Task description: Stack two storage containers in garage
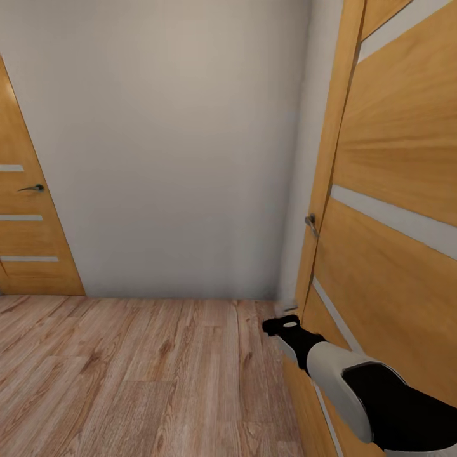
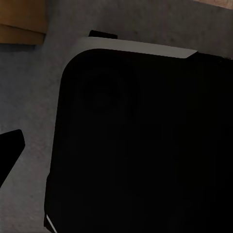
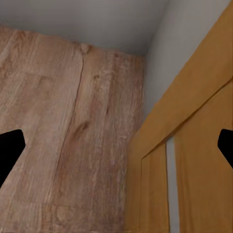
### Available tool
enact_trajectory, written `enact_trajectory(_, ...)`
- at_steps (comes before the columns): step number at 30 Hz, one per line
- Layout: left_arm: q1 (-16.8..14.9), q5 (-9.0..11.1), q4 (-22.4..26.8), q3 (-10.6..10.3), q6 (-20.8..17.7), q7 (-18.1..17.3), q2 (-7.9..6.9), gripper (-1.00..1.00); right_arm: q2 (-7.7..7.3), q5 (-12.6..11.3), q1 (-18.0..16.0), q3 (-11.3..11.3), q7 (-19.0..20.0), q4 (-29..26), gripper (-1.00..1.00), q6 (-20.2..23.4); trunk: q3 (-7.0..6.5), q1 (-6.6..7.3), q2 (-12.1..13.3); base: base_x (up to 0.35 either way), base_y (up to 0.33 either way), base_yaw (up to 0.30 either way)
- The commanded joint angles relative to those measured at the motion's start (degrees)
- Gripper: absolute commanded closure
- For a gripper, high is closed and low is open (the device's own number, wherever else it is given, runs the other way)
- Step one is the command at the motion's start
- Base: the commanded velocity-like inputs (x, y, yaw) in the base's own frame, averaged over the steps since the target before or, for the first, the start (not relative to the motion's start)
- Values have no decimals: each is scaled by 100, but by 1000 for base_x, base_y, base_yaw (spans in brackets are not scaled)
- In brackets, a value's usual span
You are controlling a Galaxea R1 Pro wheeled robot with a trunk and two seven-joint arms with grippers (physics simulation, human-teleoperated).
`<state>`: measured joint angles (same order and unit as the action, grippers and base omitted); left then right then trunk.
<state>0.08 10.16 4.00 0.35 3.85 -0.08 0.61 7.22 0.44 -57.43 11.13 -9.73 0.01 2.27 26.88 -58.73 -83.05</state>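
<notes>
Right wrist view: spread fingers (image 3: pixel 10 148) flank orange-wood door (image 3: pixel 204 136)

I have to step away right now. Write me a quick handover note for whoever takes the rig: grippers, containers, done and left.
Right gripper: open and empty, low beside the striped orange-wood door on the right, over wood plank floor.
Left gripper: one fingertip in the left wrist view, held over a black body; state unclear.
Containers: neither in sight; nothing carried by the right arm.
Surroundings: white wall ahead, second door at left.
Done: nothing I can confirm.
Left: find both containers, take them to the garage, stack them.
</notes>
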Motion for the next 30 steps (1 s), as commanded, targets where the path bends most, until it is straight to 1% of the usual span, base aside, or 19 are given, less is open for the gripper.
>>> enact_trajectory(1,1,39,4,0,11,-1,1,-100,-11,-37,-5,40,82,39,-100,34,5,0,-3,0,0,0)
enact_trajectory(2,1,39,4,0,11,-1,1,-100,-114,-110,76,42,339,114,-100,85,5,0,-3,0,0,0)
enact_trajectory(3,1,39,4,0,11,-1,1,-100,-151,-125,120,43,401,130,-100,109,5,0,-3,0,0,0)
enact_trajectory(4,1,39,4,2,11,-1,1,-100,-224,-145,263,44,493,152,-100,179,5,0,-3,0,0,0)
enact_trajectory(5,1,39,4,1,11,-1,1,-100,-253,-151,363,45,526,160,-100,222,5,0,-3,0,0,0)
enact_trajectory(8,1,39,4,0,11,-1,1,-100,-365,-175,1158,46,628,184,-100,442,5,0,-3,0,0,0)
enact_trajectory(9,1,39,4,0,11,-1,1,-100,-389,-177,1306,46,635,186,-100,454,5,0,-3,0,0,0)
enact_trajectory(11,1,39,4,2,11,-1,1,-100,-465,-180,1901,47,653,190,-100,465,5,0,-3,0,0,0)
enact_trajectory(12,1,39,4,1,11,-1,1,-100,-478,-179,2047,47,656,190,-100,466,5,0,-3,0,0,0)
enact_trajectory(13,1,39,4,3,11,-1,1,-100,-496,-176,2319,47,656,191,-100,461,5,0,-3,0,0,0)
enact_trajectory(14,1,39,4,2,11,-1,1,-100,-502,-173,2448,47,656,191,-100,455,5,0,-3,0,0,0)
enact_trajectory(16,1,39,4,4,11,1,1,-100,-523,-172,2935,47,657,191,-100,366,5,0,-3,0,0,0)
enact_trajectory(18,1,39,4,6,11,2,1,-100,-528,-174,3150,47,657,192,-100,299,5,0,-3,0,0,0)
enact_trajectory(20,1,39,4,8,11,2,1,-100,-565,-172,3654,50,657,192,-100,167,5,0,-3,0,0,0)
enact_trajectory(21,1,39,4,8,11,2,-1,-100,-597,-171,3843,52,657,192,-100,117,5,0,-3,0,0,0)
enact_trajectory(22,1,39,4,8,11,3,-2,-100,-609,-170,3934,53,657,192,-100,87,5,0,-3,0,0,0)
enact_trajectory(23,1,43,4,9,11,3,-5,-100,-636,-169,4183,54,657,192,-100,-48,5,0,-3,0,0,0)
enact_trajectory(26,1,46,4,9,11,3,-7,-100,-671,-171,4496,55,657,192,-100,-390,5,0,-3,0,0,0)
enact_trajectory(30,1,47,4,9,11,7,-8,-100,-762,-179,4784,55,661,192,-100,-668,5,0,-3,0,0,0)
